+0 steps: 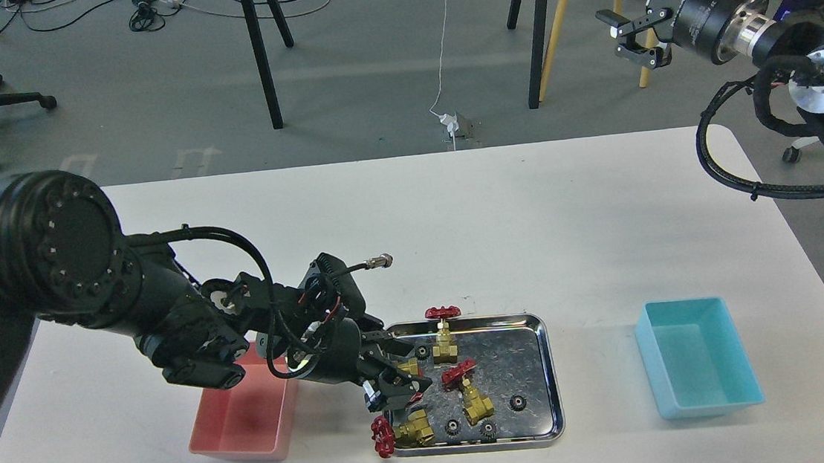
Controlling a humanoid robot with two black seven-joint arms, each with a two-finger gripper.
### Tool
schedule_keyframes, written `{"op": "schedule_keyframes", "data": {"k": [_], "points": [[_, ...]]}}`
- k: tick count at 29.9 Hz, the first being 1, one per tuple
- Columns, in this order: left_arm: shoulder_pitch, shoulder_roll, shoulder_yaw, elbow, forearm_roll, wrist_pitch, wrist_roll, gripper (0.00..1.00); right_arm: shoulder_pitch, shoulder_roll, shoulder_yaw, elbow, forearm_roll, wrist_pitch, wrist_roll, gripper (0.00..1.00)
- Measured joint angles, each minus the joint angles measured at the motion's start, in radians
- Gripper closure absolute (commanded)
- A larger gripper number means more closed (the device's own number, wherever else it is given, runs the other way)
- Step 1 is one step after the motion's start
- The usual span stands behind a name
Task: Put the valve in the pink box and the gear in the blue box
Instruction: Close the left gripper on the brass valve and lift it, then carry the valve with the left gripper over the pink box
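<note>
Four valves are at the steel tray (536, 370). One lies at the back (445, 342), one lies mid-tray (476, 403), and one lies at the front left (413, 431) with its red handwheel over the rim. My left gripper (401, 383) is down in the tray's left side, partly open around the fourth valve (409, 367), which is mostly hidden by the fingers. Black gears lie in the tray, at the back (422, 351), the right (518, 402) and the front (452, 427). The pink box (239, 426) is left of the tray, partly under my left arm. The blue box (696, 367) is to the right. My right gripper (625, 37) is open and empty, high at the back right.
The white table (456, 220) ends close in front of the tray and boxes. My left forearm and its cables hang over the pink box's far right corner. Stand legs, cables and an office chair are on the floor behind the table.
</note>
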Motion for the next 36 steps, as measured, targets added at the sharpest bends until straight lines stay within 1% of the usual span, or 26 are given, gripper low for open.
{"op": "schedule_keyframes", "data": {"k": [4,8,10,12,13,17,21,28,36], "points": [[0.018,0.000,0.001,0.021,0.002,0.001,0.000,0.51,0.000,0.000,0.000,0.000,0.000,0.000,0.000,0.01],[0.025,0.000,0.004,0.027,0.003,0.002,0.000,0.61,0.000,0.000,0.001,0.000,0.000,0.000,0.000,0.01],[0.026,0.000,0.010,0.028,0.003,0.004,0.000,0.65,0.000,0.000,0.001,0.000,0.000,0.000,0.000,0.01],[0.027,0.000,0.012,0.028,0.003,0.007,0.000,0.71,0.000,0.001,0.001,0.000,0.000,0.000,0.000,0.01],[0.027,0.000,0.013,0.028,0.004,0.007,0.000,0.75,0.000,0.002,0.001,0.000,0.000,0.000,0.000,0.01],[0.028,0.000,0.016,0.028,0.017,0.012,0.000,0.86,-0.002,0.003,0.001,0.000,0.000,0.000,0.000,0.01],[0.030,0.000,0.016,0.025,0.034,0.026,0.000,0.90,-0.002,0.003,0.002,0.000,0.000,0.000,0.001,0.01],[0.022,0.004,0.010,0.016,0.037,0.042,0.000,0.91,-0.002,0.003,0.002,0.000,0.000,0.000,0.002,0.01],[-0.027,0.071,-0.010,-0.010,0.042,0.043,0.000,0.92,-0.002,0.005,0.011,0.000,0.000,0.000,0.002,0.01]]}}
